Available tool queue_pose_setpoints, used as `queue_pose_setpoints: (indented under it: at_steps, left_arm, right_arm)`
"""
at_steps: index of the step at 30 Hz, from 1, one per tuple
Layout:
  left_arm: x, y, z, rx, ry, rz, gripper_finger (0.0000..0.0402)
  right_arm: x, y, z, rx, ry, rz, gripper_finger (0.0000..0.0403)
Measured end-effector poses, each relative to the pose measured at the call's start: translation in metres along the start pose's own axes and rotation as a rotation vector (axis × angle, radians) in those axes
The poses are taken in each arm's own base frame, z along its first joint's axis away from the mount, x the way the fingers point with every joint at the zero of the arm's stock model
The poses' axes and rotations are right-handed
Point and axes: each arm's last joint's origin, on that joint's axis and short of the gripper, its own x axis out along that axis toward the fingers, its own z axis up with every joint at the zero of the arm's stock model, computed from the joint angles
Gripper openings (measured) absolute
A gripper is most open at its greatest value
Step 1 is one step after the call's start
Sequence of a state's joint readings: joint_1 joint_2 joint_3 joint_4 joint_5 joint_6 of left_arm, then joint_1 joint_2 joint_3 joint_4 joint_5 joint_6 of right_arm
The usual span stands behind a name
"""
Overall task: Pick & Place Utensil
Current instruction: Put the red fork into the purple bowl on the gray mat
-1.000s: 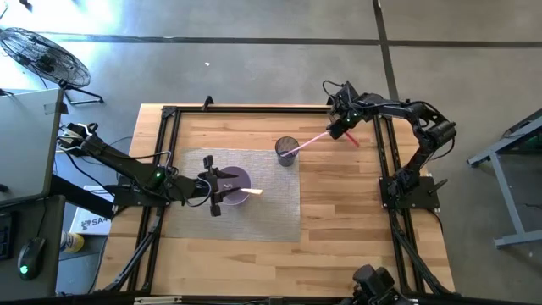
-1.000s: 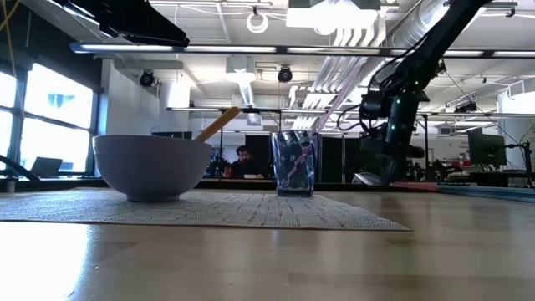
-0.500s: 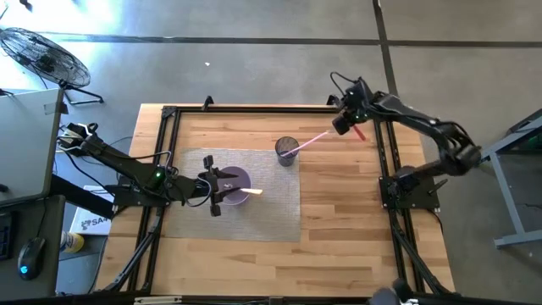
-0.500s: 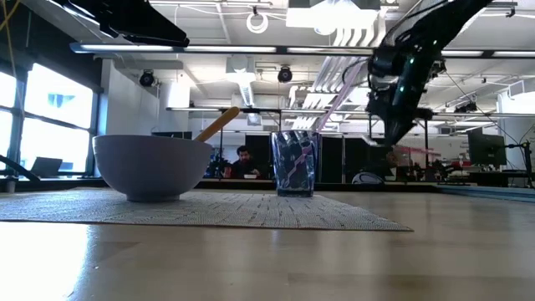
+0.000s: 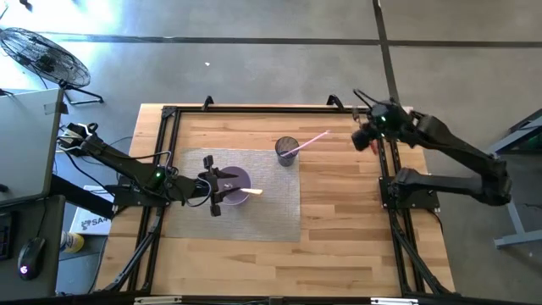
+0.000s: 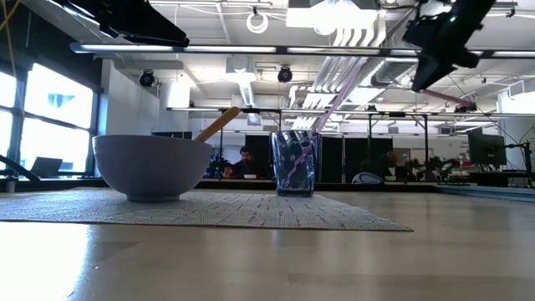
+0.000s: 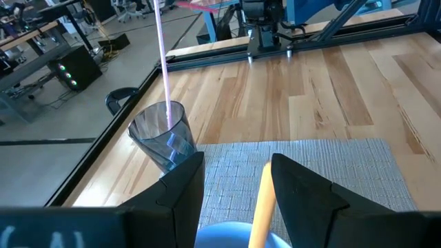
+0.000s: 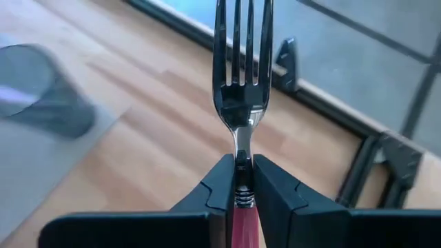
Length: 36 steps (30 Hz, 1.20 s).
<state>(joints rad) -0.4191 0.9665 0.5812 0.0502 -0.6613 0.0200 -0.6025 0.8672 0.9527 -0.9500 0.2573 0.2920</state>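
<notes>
Only a partial print, "SA", showed on a white box at the lower left of the high view; nothing else was legible.

Layout of the table, seen from above

A placemat lies on the table, left of its middle. Near the mat's middle sits a bowl with a utensil resting in it, and the left gripper hovers over the bowl's left rim. At the mat's far right corner stands a cup holding a straw that leans out to the right. Well right of the cup, over the table's far right edge, the right gripper clamps a fork by its neck, tines pointing ahead of the fingers.
</notes>
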Motion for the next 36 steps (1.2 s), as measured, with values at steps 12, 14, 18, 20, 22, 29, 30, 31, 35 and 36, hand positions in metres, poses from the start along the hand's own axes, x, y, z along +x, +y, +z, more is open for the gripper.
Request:
queue_pose_setpoints:
  at_steps: [12, 14, 18, 20, 22, 29, 30, 31, 35, 36]
  left_arm:
    - [0.000, 0.000, 0.000, 0.000, 0.000, 0.000, 0.0166]
    - [0.000, 0.000, 0.000, 0.000, 0.000, 0.000, 0.0166]
    - [0.000, 0.000, 0.000, 0.000, 0.000, 0.000, 0.0166]
    - [0.000, 0.000, 0.000, 0.000, 0.000, 0.000, 0.0166]
    - [0.000, 0.000, 0.000, 0.000, 0.000, 0.000, 0.0166]
    - [0.000, 0.000, 0.000, 0.000, 0.000, 0.000, 0.0166]
    - [0.000, 0.000, 0.000, 0.000, 0.000, 0.000, 0.0166]
    - [0.000, 0.000, 0.000, 0.000, 0.000, 0.000, 0.0166]
    - [0.000, 0.000, 0.000, 0.000, 0.000, 0.000, 0.0166]
    - [0.000, 0.000, 0.000, 0.000, 0.000, 0.000, 0.0166]
  right_arm:
    - [-0.034, 0.041, -0.036, -0.043, 0.099, 0.296, 0.0037]
    - [-0.035, 0.055, -0.039, -0.066, 0.112, 0.347, 0.0034]
    - [-0.033, 0.089, -0.043, -0.116, 0.103, 0.448, 0.0031]
    - [-0.031, 0.109, -0.044, -0.141, 0.091, 0.499, 0.0033]
    - [-0.026, 0.129, -0.046, -0.158, 0.078, 0.544, 0.0035]
    - [-0.004, 0.192, -0.044, -0.212, 0.106, 0.604, 0.0031]
    - [-0.002, 0.201, -0.041, -0.229, 0.112, 0.597, 0.0031]
    - [0.000, 0.210, -0.038, -0.252, 0.118, 0.593, 0.0031]
    - [0.008, 0.245, -0.025, -0.364, 0.122, 0.571, 0.0039]
    - [0.009, 0.254, -0.020, -0.392, 0.117, 0.564, 0.0040]
